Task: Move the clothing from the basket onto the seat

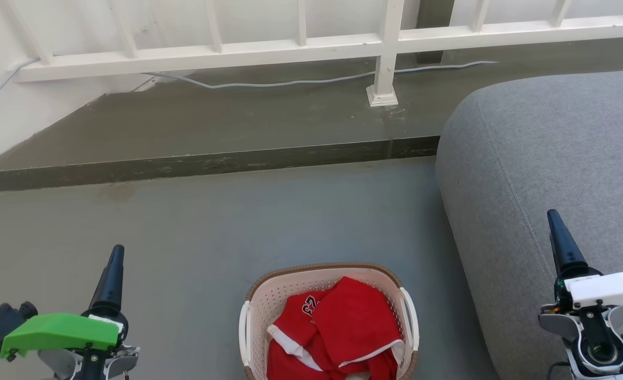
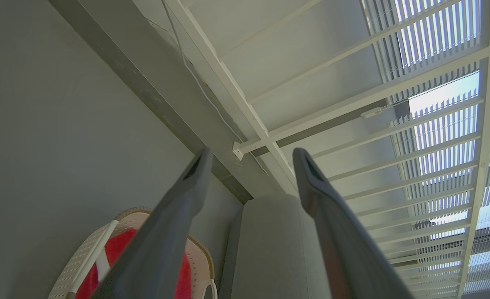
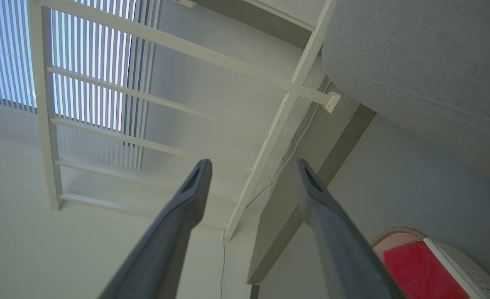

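Observation:
The cream perforated basket point(image 1: 253, 316) with a brown rim stands on the floor at the bottom centre. The clothing point(image 1: 351, 322), a crumpled red jersey with white trim and dark numbers, lies inside it. Right of the basket rises the large grey seat point(image 1: 554, 158). My left gripper point(image 1: 116, 253) hovers over the floor left of the basket, open and empty. My right gripper point(image 1: 554, 219) hangs over the seat's near edge, also open and empty. The left wrist view shows open fingers point(image 2: 251, 155), basket point(image 2: 77, 265), clothing point(image 2: 116, 249) and seat point(image 2: 270, 249). The right wrist view shows open fingers point(image 3: 251, 166), basket point(image 3: 461, 257), clothing point(image 3: 419, 274) and seat point(image 3: 427, 62).
A raised concrete step point(image 1: 185, 163) crosses the floor beyond the basket. On it stands a white railing point(image 1: 237, 50) with a post point(image 1: 383, 79), and a grey cable point(image 1: 290, 83) runs along its foot. A pale wall closes the far left.

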Available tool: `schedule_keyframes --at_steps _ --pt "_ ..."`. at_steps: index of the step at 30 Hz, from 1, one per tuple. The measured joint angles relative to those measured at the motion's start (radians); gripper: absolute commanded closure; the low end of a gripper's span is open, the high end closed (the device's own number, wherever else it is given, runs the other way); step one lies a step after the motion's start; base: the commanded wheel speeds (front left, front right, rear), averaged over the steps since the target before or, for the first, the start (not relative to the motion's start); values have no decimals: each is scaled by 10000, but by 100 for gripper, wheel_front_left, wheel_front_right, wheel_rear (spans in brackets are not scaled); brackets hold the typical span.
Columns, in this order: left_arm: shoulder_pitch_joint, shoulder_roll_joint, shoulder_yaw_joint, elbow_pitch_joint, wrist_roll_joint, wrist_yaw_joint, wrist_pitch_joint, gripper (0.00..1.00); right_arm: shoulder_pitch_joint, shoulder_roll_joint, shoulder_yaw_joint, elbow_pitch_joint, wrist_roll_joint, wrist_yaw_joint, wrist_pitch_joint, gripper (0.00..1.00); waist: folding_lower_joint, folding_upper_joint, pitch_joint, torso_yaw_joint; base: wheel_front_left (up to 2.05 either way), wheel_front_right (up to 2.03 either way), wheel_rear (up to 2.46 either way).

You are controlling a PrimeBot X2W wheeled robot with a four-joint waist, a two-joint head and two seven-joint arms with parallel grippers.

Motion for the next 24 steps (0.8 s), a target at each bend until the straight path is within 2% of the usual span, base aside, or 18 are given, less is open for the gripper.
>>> schedule_keyframes --at_steps 14,24 --pt "-277 387 -884 -230 2556 322 -483 0 -231 -675 907 -255 -2920 -518 -516 0 0 0 -51 -38 0 0 0" --pt "-314 608 -1442 -387 4172 700 -821 0 -337 -834 1358 -462 -4560 -882 -834 0 0 0 -50 -117 0 0 0"
